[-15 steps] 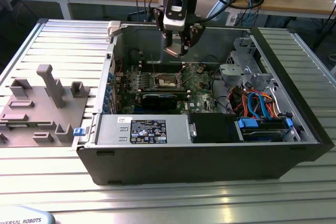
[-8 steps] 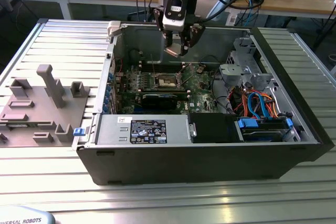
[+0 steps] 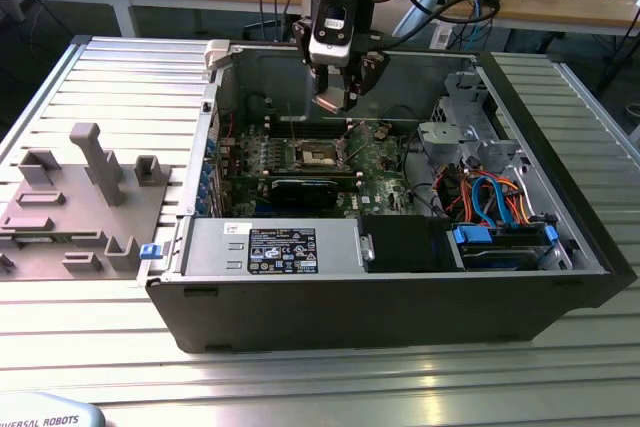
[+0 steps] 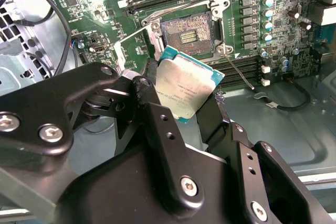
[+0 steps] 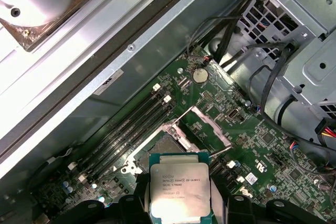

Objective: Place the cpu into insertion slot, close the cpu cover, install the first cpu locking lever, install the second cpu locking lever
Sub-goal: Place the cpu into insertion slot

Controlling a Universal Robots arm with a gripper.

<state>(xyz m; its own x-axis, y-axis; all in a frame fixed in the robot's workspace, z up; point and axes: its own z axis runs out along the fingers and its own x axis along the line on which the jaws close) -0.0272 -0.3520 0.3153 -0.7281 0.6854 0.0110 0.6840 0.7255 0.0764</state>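
While the gripper (image 3: 340,97) hangs in the upper middle of the exterior view, over the open computer case (image 3: 400,297), its fingers (image 4: 152,108) pinch the cpu (image 4: 186,85) by two opposite edges, clear of the green motherboard (image 5: 252,145). Below it the insertion slot (image 4: 189,35) lies bare, the cpu cover (image 5: 210,123) raised beside it.

The cpu (image 4: 185,88) has a dull silver top with a teal-green edge; the claw (image 4: 181,95) is matte black; the motherboard (image 5: 262,140) is green, the insertion slot (image 4: 188,34) black with a silvery rim; the cables (image 3: 490,195) are blue and orange; the ribbed surface (image 3: 90,347) is pale silver-grey
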